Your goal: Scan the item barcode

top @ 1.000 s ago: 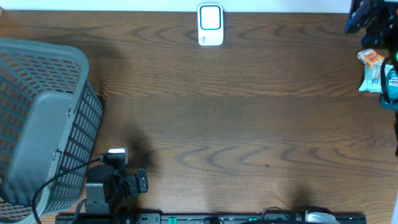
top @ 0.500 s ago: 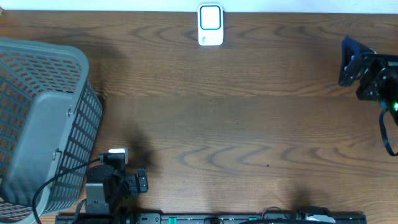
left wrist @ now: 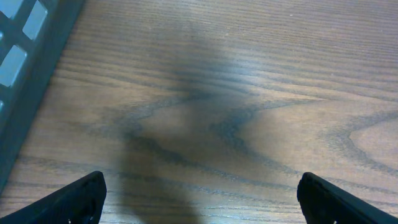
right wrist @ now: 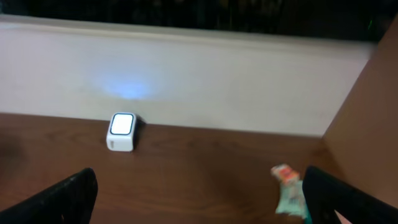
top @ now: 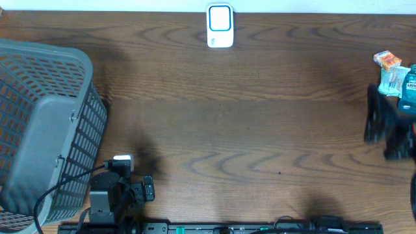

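Observation:
The white barcode scanner (top: 220,26) with a blue-lit face stands at the far edge of the table, also in the right wrist view (right wrist: 122,131). The items lie at the far right: a small orange packet (top: 387,60), a pale green packet (top: 392,82) and a teal-blue pack (top: 409,88) cut by the frame edge. The right wrist view shows the orange packet (right wrist: 285,173) and the green packet (right wrist: 290,200) by its right finger. My right gripper (top: 383,129) (right wrist: 199,196) is a blurred dark shape just nearer than the items, open and empty. My left gripper (left wrist: 202,199) is open over bare wood.
A large grey mesh basket (top: 39,123) fills the left side, and its wall shows in the left wrist view (left wrist: 25,37). The left arm (top: 110,192) rests by the basket at the near edge with a black cable. A pale wall rises behind the table.
My right arm has swung from the far right corner toward the near side along the right edge, uncovering the items. The left arm has not moved.

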Tool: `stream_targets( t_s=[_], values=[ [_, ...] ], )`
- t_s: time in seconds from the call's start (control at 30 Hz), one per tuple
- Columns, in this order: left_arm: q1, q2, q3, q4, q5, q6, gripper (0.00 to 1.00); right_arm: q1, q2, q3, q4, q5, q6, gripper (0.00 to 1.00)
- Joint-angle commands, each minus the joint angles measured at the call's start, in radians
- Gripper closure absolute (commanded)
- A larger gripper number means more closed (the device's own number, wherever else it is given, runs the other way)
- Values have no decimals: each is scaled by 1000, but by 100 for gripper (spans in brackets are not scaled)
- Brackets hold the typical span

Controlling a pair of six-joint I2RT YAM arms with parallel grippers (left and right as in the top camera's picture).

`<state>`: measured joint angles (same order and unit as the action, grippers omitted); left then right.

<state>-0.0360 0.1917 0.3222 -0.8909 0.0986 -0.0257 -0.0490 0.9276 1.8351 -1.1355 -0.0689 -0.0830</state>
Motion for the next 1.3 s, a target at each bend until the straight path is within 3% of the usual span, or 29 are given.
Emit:
stream_targets(
  t_s=[0.0,0.3,0.4,0.43,0.7,1.1,1.27],
  values=[
    [2,-3,7,-2,-3,-2,2,6,-110,-95,-10,0,-126,1],
    [2,-3,7,-2,-3,-2,2,2,-515,-668,288,-3,-122,1],
    [2,-3,7,-2,-3,-2,2,2,-633,-887,436,-3,-58,1],
    [2,-3,7,-2,-3,-2,2,2,-699,-1034,556,-5,6,1],
    [2,-3,7,-2,-3,-2,2,2,-892,-1474,1018,-5,125,1],
    [2,-3,7,-2,-3,-2,2,-24,-922,-1810,1396,37,150,1],
    [2,-3,7,-2,-3,-2,2,-51,-923,-1829,1328,87,153,1]
  ],
)
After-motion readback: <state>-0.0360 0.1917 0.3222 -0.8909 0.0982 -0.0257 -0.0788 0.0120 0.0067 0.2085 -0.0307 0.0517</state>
